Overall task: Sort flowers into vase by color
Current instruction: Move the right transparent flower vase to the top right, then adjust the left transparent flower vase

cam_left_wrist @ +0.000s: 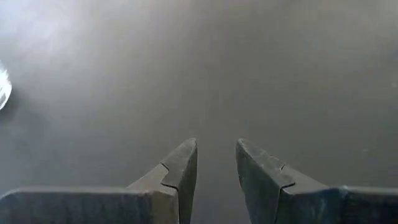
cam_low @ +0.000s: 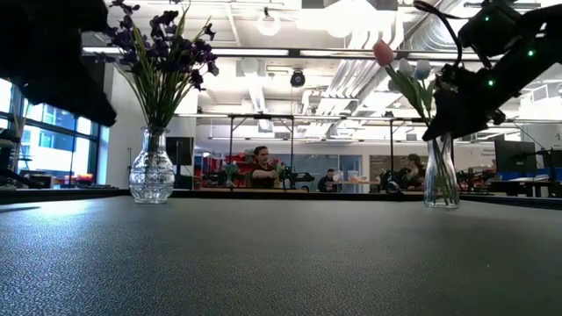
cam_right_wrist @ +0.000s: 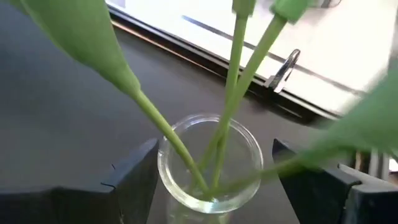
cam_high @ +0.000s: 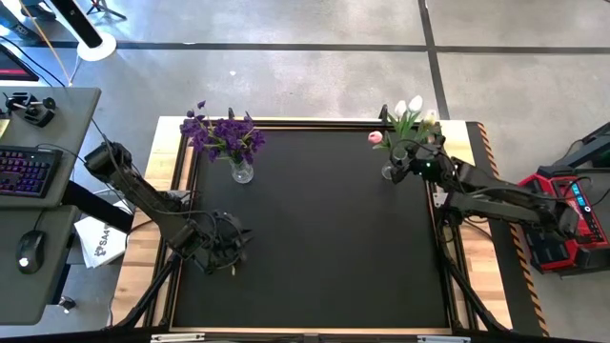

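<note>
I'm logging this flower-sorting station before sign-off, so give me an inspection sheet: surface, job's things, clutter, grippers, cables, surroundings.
Surface: black mat in a wooden frame; no loose flowers seen on it.
Job's things: purple flowers stand in a glass vase at the far left; tulips, white and pink, stand in a second vase at the far right.
Clutter: nothing seen on the mat.
Grippers: right gripper open, a finger on either side of the tulip vase; left gripper slightly parted, empty, over the near-left mat.
Cables: dark leads run along both arms.
Surroundings: keyboard and mouse on a side desk at the left; people in the room behind.
</note>
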Controlling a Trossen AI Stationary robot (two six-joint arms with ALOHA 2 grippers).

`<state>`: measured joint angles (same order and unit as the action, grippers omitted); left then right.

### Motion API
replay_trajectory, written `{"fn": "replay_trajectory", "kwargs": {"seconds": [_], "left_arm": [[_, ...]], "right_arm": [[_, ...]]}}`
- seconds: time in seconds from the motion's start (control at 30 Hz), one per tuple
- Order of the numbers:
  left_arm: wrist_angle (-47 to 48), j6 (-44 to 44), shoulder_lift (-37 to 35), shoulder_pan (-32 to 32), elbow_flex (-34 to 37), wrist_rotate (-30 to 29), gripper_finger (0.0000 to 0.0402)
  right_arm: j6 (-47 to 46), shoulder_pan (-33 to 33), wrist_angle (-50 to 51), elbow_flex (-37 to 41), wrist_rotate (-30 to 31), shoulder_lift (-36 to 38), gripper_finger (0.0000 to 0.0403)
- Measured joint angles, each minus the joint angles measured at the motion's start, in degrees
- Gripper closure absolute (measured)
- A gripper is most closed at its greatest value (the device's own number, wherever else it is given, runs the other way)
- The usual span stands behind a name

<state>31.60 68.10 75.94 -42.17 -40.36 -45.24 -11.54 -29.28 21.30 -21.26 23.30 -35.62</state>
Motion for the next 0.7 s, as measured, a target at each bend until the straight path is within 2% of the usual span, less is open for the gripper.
{"fn": "replay_trajectory", "kwargs": {"seconds": [0.1, 0.47, 0.7], "left_arm": [[2.4, 5.5, 0.0, 0.0, 0.7, 0.8, 0.03], [3.2, 15.8, 0.1, 0.0, 4.6, 5.7, 0.03], [3.5, 19.0, 0.1, 0.1, 4.9, 5.4, 0.03]], "right_arm": [[-4.0, 0.0, 3.2, -1.3, -1.9, 0.0, 0.0109], [-15.7, 0.0, 16.4, -6.8, -3.7, -0.2, 0.0109], [-20.6, 1.0, 25.8, -10.5, -14.6, -3.1, 0.0109]]}}
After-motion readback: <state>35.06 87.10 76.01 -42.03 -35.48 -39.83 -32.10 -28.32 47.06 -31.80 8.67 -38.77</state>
